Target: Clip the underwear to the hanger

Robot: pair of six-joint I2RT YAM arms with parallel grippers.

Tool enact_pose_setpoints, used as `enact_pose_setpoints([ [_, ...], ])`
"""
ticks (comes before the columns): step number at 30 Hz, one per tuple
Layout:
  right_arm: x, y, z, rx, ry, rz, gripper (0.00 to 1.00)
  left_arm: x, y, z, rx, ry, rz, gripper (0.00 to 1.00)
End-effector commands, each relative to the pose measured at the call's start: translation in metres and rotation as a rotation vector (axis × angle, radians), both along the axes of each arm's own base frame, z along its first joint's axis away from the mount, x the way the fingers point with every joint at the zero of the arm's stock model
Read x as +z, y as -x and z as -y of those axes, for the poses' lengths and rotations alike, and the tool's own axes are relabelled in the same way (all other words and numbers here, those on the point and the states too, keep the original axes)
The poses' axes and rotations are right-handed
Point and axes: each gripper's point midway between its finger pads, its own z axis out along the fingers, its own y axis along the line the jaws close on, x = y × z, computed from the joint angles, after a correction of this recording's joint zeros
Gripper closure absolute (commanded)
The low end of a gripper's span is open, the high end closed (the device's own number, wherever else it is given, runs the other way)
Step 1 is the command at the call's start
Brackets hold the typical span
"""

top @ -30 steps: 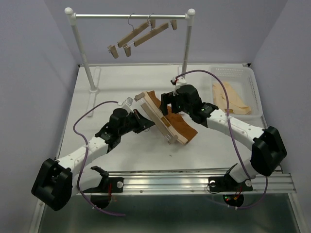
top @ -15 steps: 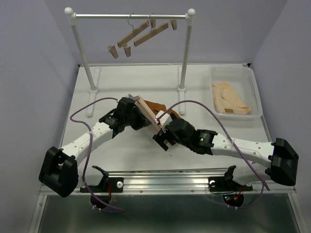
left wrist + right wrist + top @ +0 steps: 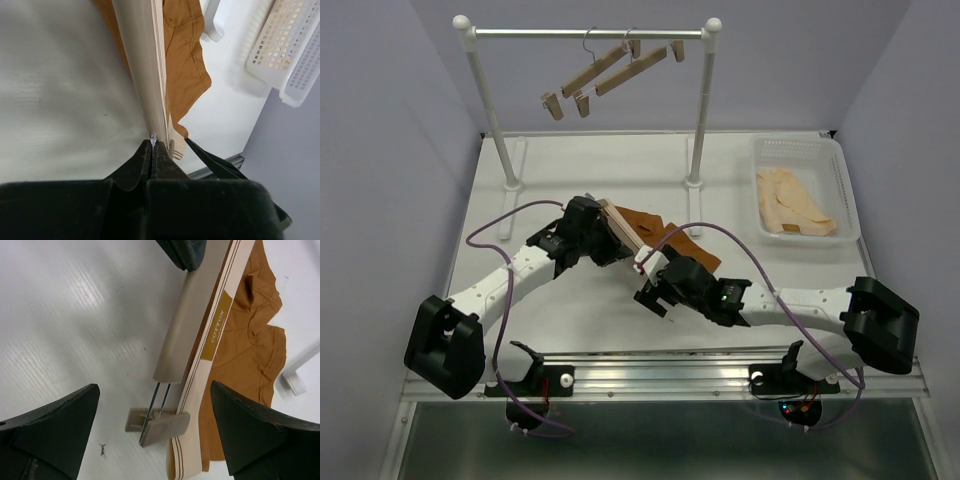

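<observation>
The left jaws are pinched shut at the middle of the straight light-wood bar hanger (image 3: 143,75). They seem to grip its thin metal part, though the fingers hide the contact. The right jaws stand wide apart over the white surface (image 3: 65,310), with the hanger's end clip (image 3: 160,426) between them, touching neither. The rust-brown fabric underwear (image 3: 245,355) lies beyond the bar, its striped tan waistband (image 3: 202,375) running alongside.

White table (image 3: 570,160), lavender walls (image 3: 380,150) — white garment rail (image 3: 540,33)

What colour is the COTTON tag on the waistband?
The tag is mustard yellow, pale lettering; clearest in right wrist view.
</observation>
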Motion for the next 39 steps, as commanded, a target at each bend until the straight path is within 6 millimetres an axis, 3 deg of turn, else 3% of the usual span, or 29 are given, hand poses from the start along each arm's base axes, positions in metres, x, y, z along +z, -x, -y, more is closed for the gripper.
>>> enact_pose_setpoints([
  [1,0.022,-0.019,-0.021,-0.007,-0.093,0.118,0.04,0.024,-0.005,0.009,-0.016,0.055,0.042,1.00],
  [7,0.028,-0.029,-0.026,-0.047,-0.159,0.172,0.29,0.030,-0.002,0.009,-0.027,0.063,0.048,1.00],
  [14,0.022,-0.035,-0.026,-0.049,-0.144,0.215,0.34,0.045,0.003,0.011,-0.060,0.087,0.083,1.00],
  [18,0.024,-0.040,-0.026,-0.060,-0.127,0.247,0.57,0.050,0.006,0.009,-0.072,0.079,0.100,1.00],
  [28,0.024,-0.048,-0.028,-0.062,-0.092,0.288,0.99,0.058,0.013,0.016,-0.142,0.126,0.141,1.00],
  [30,0.029,-0.048,-0.030,-0.062,-0.104,0.288,0.99,0.064,0.011,0.017,-0.154,0.126,0.160,0.67],
  [31,0.029,-0.047,-0.029,-0.065,-0.104,0.277,0.99,0.067,0.011,0.017,-0.155,0.126,0.173,0.44],
  [32,0.031,-0.046,-0.031,-0.064,-0.113,0.269,0.99,0.073,0.008,0.016,-0.155,0.123,0.200,0.04],
  [35,0.039,-0.039,-0.033,-0.054,-0.154,0.221,0.99,0.088,0.004,0.014,-0.147,0.117,0.252,0.01],
  [39,0.046,-0.024,-0.031,-0.015,-0.197,0.157,0.99,0.122,-0.013,0.010,-0.107,0.103,0.367,0.01],
])
